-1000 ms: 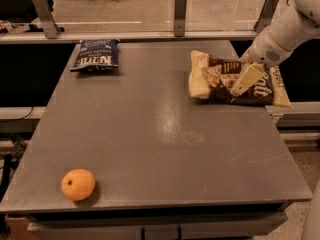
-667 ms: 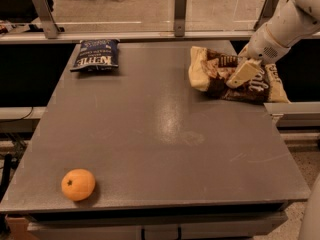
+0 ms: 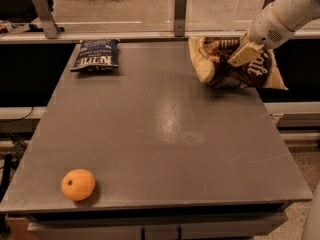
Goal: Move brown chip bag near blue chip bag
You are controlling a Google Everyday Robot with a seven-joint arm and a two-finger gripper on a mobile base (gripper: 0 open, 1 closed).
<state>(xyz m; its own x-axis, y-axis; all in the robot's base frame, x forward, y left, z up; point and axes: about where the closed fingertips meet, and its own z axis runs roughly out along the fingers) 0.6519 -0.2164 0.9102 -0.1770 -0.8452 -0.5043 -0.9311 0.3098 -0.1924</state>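
As the gripper (image 3: 236, 61), far right over the surface (image 3: 165, 134), has its fingers (image 3: 246, 53) closed on the brown chip bag (image 3: 220, 73), the crinkly foil may slip out.

gripper (image 3: 241, 57) holds brown chip bag (image 3: 220, 73), right of blue chip bag (image 3: 95, 55)

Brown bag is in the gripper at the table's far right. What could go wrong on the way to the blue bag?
The gripper pinches the brown chip bag at one small spot, so the crinkly bag may slip out. The bag's right end reaches past the table edge, so a drop now might land off it. The blue chip bag lies by the far left edge; a low sweep could shove it off.
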